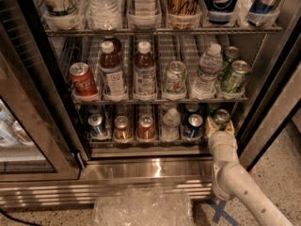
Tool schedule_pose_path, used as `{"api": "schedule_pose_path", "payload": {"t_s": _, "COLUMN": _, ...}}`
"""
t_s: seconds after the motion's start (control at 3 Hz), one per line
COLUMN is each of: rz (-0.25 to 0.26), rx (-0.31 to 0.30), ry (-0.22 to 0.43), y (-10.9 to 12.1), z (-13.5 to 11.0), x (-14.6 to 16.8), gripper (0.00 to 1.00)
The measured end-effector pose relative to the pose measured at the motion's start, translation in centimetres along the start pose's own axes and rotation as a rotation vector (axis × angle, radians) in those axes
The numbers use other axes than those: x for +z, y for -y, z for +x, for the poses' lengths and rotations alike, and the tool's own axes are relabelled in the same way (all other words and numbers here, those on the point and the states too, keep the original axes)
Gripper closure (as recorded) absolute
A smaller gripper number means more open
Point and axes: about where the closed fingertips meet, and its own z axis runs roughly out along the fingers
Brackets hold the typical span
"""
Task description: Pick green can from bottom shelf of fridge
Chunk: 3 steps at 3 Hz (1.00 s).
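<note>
The fridge [155,171] stands open, with wire racks of drinks above a shiny steel base. The green can [220,117], dark green with a silver top, stands at the right end of the bottom shelf [155,140]. My gripper [219,127] is at the front of that lane, right against the can's lower body, and hides most of it. The white arm [235,178] reaches up to it from the lower right.
On the bottom shelf, left of the green can, stand a dark-blue can [193,125], a small water bottle [170,123], two copper cans [146,126] and a blue can [97,125]. The rack above holds bottles, a red cola can [83,80] and pale green cans [234,77]. The glass door [23,126] is open at right. Crumpled plastic [141,206] lies on the floor.
</note>
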Motion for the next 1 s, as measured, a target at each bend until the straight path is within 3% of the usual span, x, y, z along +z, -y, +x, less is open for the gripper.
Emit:
{"api": "schedule_pose_path", "payload": {"t_s": 0.33, "rz": -0.041, "rx": 0.009, "ry": 0.065, "y": -1.2, "z": -3.9, "x": -0.7, "gripper": 1.00}}
{"api": "schedule_pose_path", "payload": {"t_s": 0.67, "rz": -0.122, "rx": 0.000, "ry": 0.082, "y": -2.6, "z": -6.5, "x": -2.8, "gripper": 1.00}}
{"api": "schedule_pose_path", "payload": {"t_s": 1.0, "rz": -0.230, "rx": -0.016, "ry": 0.027, "y": -3.7, "z": -6.9, "x": -6.5, "gripper": 1.00}}
